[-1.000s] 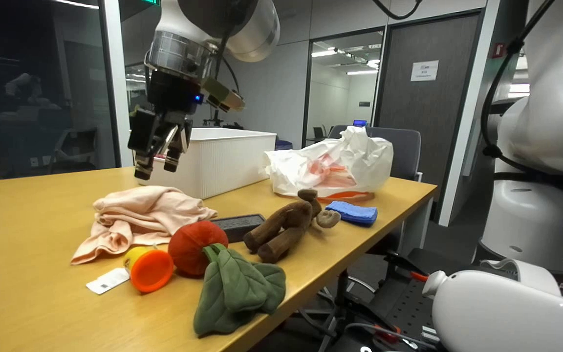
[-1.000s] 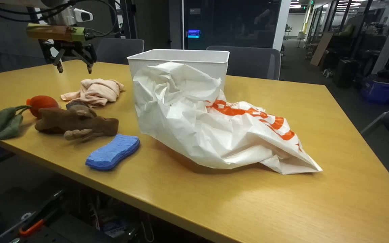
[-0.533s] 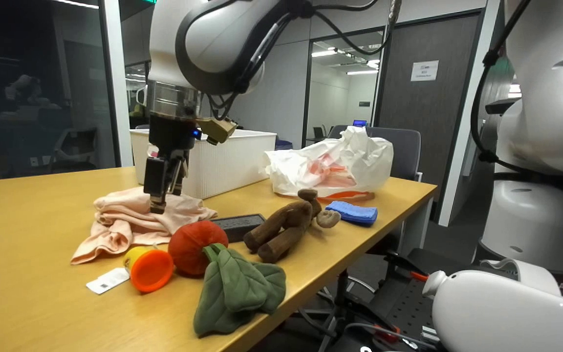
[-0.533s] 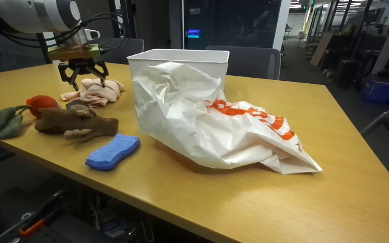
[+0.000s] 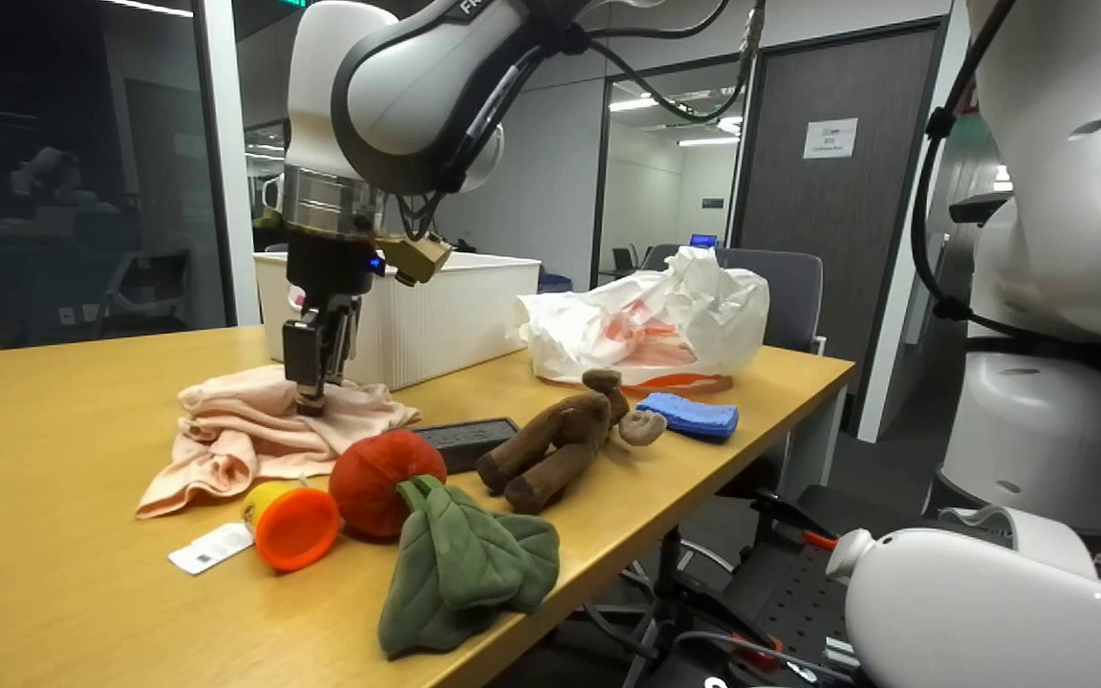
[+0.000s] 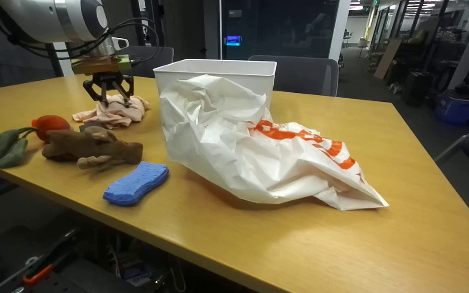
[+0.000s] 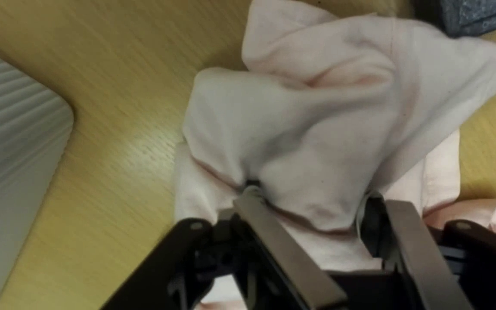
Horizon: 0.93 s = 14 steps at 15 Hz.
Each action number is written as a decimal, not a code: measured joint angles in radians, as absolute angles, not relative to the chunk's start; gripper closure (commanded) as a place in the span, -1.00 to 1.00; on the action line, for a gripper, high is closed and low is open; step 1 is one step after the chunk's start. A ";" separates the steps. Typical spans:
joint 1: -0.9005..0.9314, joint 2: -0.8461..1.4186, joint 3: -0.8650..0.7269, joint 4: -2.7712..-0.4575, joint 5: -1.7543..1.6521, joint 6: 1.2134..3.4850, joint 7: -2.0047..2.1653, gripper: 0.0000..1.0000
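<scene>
Gripper (image 7: 310,196) down in cloth (image 7: 342,129), jaws apart, folds between. Strip of table (image 7: 114,142) separates cloth from bin (image 7: 11,146); table edge well off. Cup (image 5: 296,529) shows only in an exterior view.

Wooden table (image 6: 340,240): pink cloth (image 7: 325,137), white bin (image 5: 460,315), bag (image 6: 250,154), sponge (image 6: 136,183).

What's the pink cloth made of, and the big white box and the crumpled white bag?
Pink cloth: soft-looking, matte fabric, maybe cotton; it falls in loose folds and wrinkles.
White box: probably hard plastic with a dull finish; it has fine ridges and holds its straight shape.
White bag: likely thin plastic, slightly shiny; it's full of sharp crinkles.
</scene>
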State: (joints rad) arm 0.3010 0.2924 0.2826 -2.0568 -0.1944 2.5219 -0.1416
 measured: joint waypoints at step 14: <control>0.252 0.088 0.320 -2.020 0.003 2.561 -0.243 0.95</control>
